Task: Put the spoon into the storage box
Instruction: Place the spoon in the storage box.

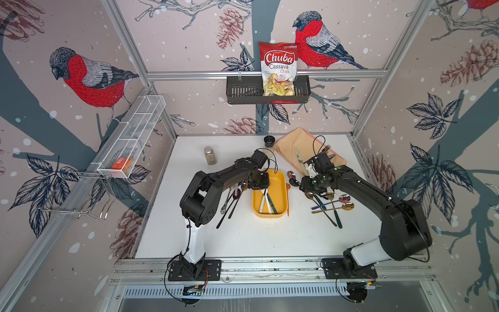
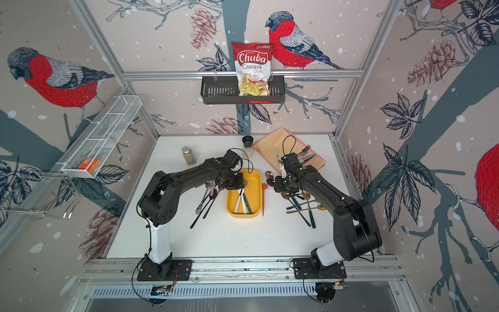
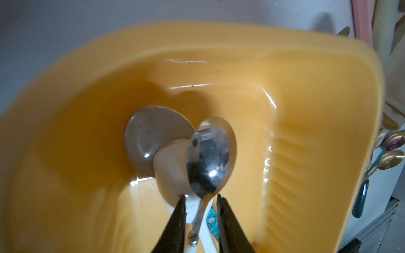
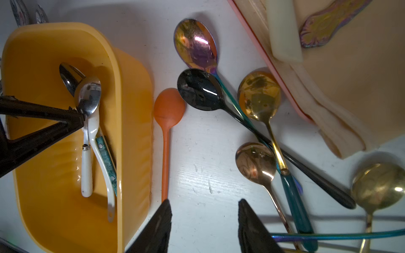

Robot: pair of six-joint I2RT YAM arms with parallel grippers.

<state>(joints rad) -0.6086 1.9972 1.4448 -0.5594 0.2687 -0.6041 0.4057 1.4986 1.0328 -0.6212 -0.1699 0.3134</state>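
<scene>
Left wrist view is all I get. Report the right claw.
Observer: Right claw is open and empty.
Operator: Name the spoon nearest it.
Observer: An orange spoon on the table, lying alongside the box, outside it.
Operator: Check the box's other side.
Observer: Dark cutlery lies there on the table, partly under the left arm.

You have: chips bag [image 1: 279, 67] in dark basket [image 1: 243, 93], upper centre; wire basket [image 1: 135, 135], left; spice jar [image 1: 210, 155], mid-frame.
</scene>
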